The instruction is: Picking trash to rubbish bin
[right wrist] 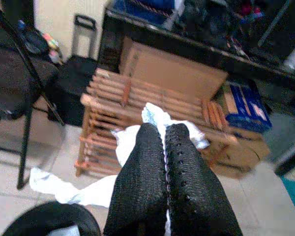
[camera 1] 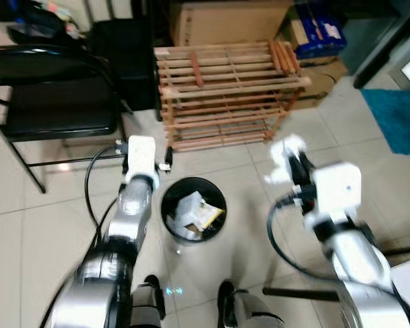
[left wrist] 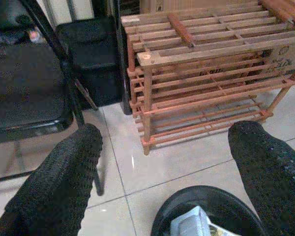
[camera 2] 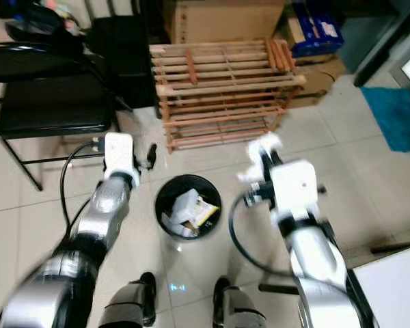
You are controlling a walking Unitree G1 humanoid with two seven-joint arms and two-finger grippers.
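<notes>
A round black rubbish bin (camera 1: 191,181) stands on the tiled floor just in front of my feet. Inside it lies crumpled white and yellow trash (camera 1: 195,210). My right gripper (camera 1: 295,161) hovers to the right of the bin, above the floor. It is shut on a crumpled white paper (right wrist: 155,114) that hangs out on both sides of the fingers (right wrist: 142,162). My left gripper (left wrist: 167,132) is open and empty, held just past the bin's far left rim (left wrist: 187,192).
A low wooden slatted rack (camera 1: 225,89) stands right behind the bin. A black folding chair (camera 1: 55,102) is at the left, with a black case (camera 1: 126,55) beside it. Cardboard boxes (camera 1: 225,20) sit at the back, and a blue mat (camera 1: 400,116) lies far right.
</notes>
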